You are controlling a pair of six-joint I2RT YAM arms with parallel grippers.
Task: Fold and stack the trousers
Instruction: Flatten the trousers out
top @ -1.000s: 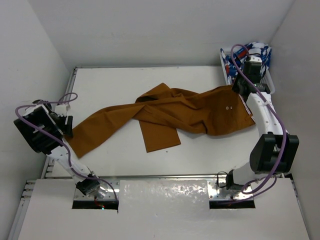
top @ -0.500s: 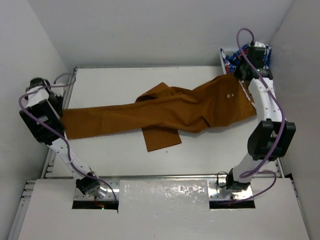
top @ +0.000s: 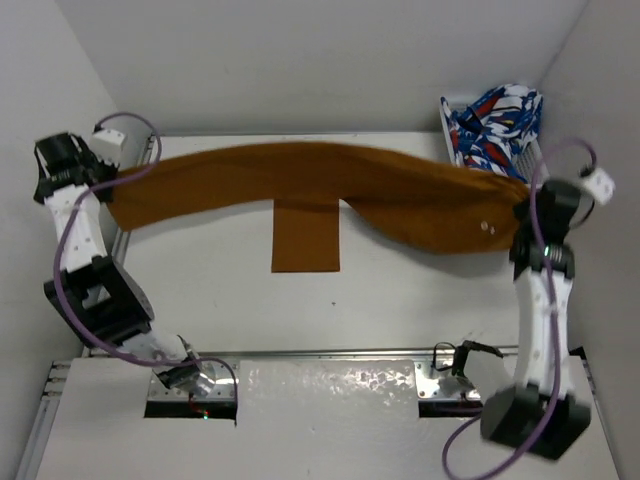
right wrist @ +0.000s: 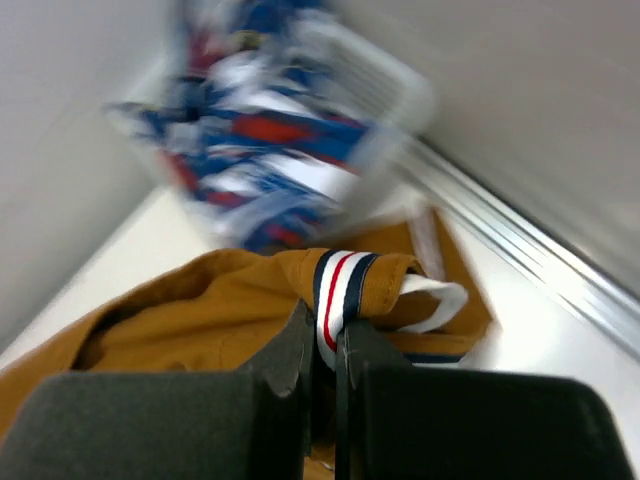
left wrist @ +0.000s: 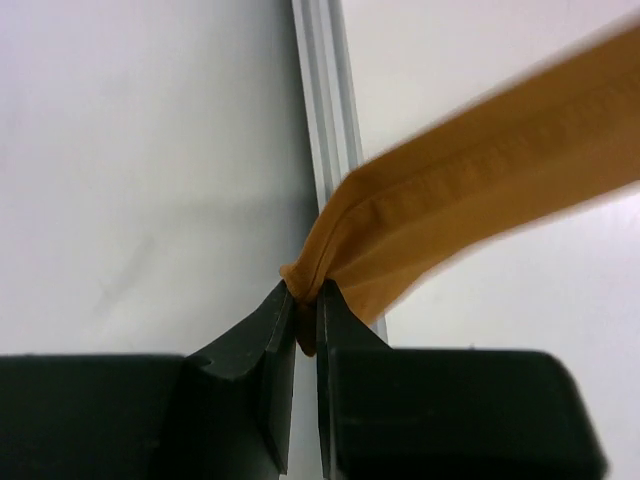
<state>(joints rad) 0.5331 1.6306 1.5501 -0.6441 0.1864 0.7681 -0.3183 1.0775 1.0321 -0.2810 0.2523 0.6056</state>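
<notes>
Left gripper (left wrist: 306, 312) is pinched shut on a leg cuff (left wrist: 312, 262), right gripper (right wrist: 326, 350) clamped on the striped waistband (right wrist: 340, 285), so the trousers (top: 330, 180) hang stretched between them. I'd lower both ends evenly so the loose leg (top: 305, 235) lands flat.

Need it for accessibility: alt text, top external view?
Mustard trousers stretched across the table between two arms, left jaws shut on a leg end, right jaws on the waist end. The second leg trails toward the near edge; patterned clothes sit in a far-right basket.
</notes>
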